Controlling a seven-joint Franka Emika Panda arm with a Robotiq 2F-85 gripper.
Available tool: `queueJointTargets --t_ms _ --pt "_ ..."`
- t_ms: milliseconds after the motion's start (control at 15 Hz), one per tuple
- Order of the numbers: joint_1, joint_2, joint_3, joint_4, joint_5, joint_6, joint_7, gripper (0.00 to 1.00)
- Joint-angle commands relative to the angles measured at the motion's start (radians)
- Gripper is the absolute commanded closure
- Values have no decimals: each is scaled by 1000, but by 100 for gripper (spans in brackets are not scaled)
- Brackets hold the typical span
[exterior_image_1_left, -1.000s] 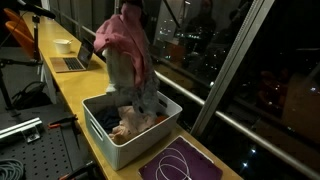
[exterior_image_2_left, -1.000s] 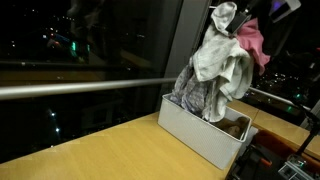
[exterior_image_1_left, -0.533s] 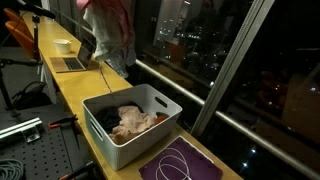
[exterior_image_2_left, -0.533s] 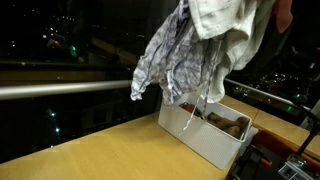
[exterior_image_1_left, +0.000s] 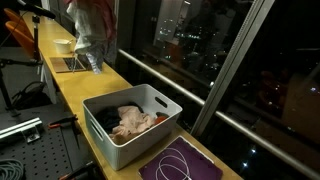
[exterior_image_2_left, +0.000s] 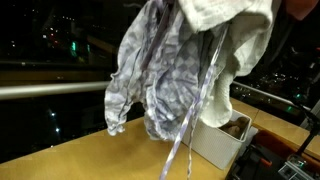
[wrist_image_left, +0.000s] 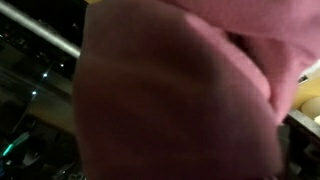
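Gripper metal showed in no view, being buried in fabric, but the jaws were pinched nearly together on the bundle of clothes (exterior_image_1_left: 92, 28). The bundle hung in the air at the upper left of the frame with the table under it. Held from one bunched point at the top, the garments draped downward under their own weight, well apart from the white bin (exterior_image_1_left: 125, 150) at lower centre. More clothes (exterior_image_1_left: 130, 122) lay heaped in that bin.

In an exterior view the bundle read as a pink and whitish mass above the wooden table (exterior_image_1_left: 70, 95), near the laptop (exterior_image_1_left: 72, 62) and a bowl (exterior_image_1_left: 63, 45) in the upper left. That view gave its position along the table but little of its make-up. From the opposite side the layers separated: a grey patterned garment (exterior_image_2_left: 150, 80) filled the centre, a white garment (exterior_image_2_left: 225, 15) sat at the top edge, and a pale cord (exterior_image_2_left: 195, 120) trailed down toward the lower middle. The bin (exterior_image_2_left: 215, 145) sat half hidden behind them at lower right.

The wrist view showed only a pink garment (wrist_image_left: 170, 100) pressed close across nearly the whole frame. It suggested this piece lay nearest the gripper, and it hid the fingers entirely.
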Motion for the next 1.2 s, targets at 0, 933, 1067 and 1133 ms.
queueJointTargets --t_ms 0,933,1067,1133 --pt "20 89 6 26 -26 20 20 99" --pt "-27 89 -66 -103 -12 69 12 1" --pt "-74 69 -113 -190 -9 137 -30 0" --pt "-96 73 -134 -214 -11 166 -48 0"
